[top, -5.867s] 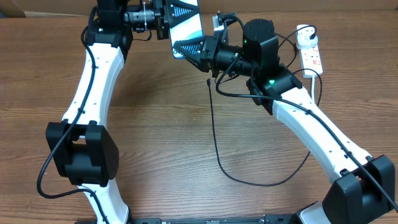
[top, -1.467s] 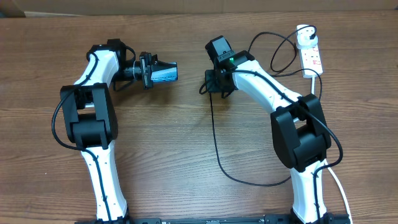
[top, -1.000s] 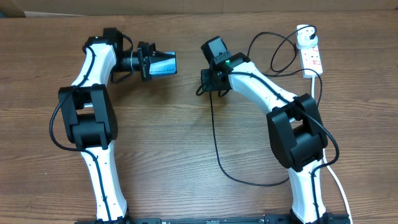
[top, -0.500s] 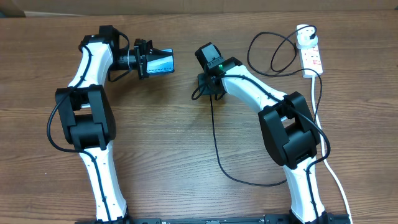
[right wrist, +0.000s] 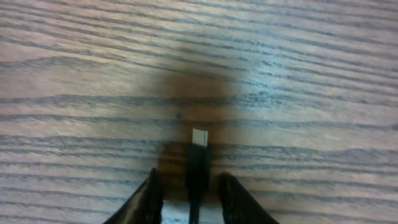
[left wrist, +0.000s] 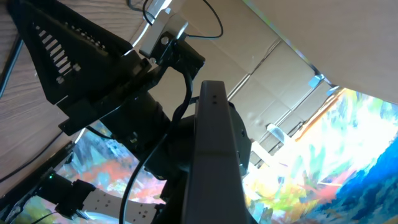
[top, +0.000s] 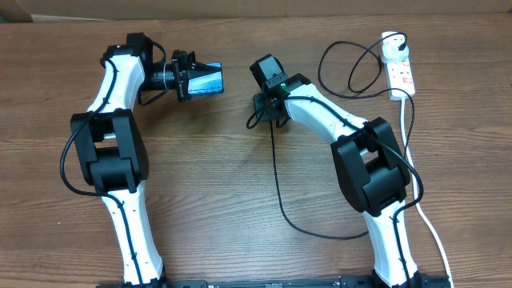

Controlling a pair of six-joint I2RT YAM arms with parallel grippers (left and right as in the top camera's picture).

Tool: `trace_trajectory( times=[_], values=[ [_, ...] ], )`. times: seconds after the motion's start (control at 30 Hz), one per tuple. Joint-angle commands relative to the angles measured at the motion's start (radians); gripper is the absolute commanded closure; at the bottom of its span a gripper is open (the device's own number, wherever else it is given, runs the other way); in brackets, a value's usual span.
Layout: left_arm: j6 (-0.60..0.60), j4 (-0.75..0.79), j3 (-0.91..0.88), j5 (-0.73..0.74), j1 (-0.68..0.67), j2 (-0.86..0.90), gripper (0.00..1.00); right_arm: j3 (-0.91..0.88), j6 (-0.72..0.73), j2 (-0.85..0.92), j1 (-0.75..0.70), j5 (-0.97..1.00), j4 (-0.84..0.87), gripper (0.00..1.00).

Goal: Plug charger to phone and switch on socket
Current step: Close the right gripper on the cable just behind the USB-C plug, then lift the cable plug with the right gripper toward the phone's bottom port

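The charger (top: pixel 276 178) lies in a long loop across the table (top: pixel 200 208). Its tip (right wrist: pixel 199 138) rests flat on the wood near the middle of the table, and its adapter (top: pixel 390 50) is seated in the socket (top: pixel 402 76) at the far right corner. The right gripper (right wrist: pixel 190 186) sits low over the tip, jaws a little apart on either side of the cable and, as far as I can see, not pinching it. To its left, the left gripper (top: pixel 189 78) is clamped on the phone (top: pixel 208 81), holding it off the table, apart from the tip. So only the adapter is in. Grasping the tip, mating it with the phone and flipping the switch look undone, though I can't read the switch.
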Motion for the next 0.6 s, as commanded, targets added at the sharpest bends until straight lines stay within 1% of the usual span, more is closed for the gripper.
trace_trajectory(
  times=[0.0,0.2,0.27,0.4,0.47,0.57],
  values=[
    [0.009,-0.004,0.028,0.048,0.005,-0.047,0.96,0.005,-0.002,0.063,-0.005,-0.048,-0.001,0.76],
    [0.009,-0.007,0.028,0.048,0.005,-0.047,0.96,0.005,0.004,0.074,-0.026,-0.121,-0.034,0.96],
    [0.009,-0.007,0.028,0.048,0.005,-0.047,0.96,0.007,0.025,0.074,-0.045,-0.134,-0.055,0.96],
    [0.009,-0.007,0.028,0.048,0.004,-0.047,0.96,0.021,0.023,0.071,-0.098,-0.246,-0.111,0.96],
    [0.009,-0.007,0.028,0.048,0.004,-0.047,0.96,0.032,-0.004,0.066,-0.129,-0.354,-0.139,0.96],
    [0.016,-0.007,0.028,0.048,0.004,-0.047,0.96,0.053,-0.084,0.055,-0.176,-0.545,-0.188,0.96]
  ],
)
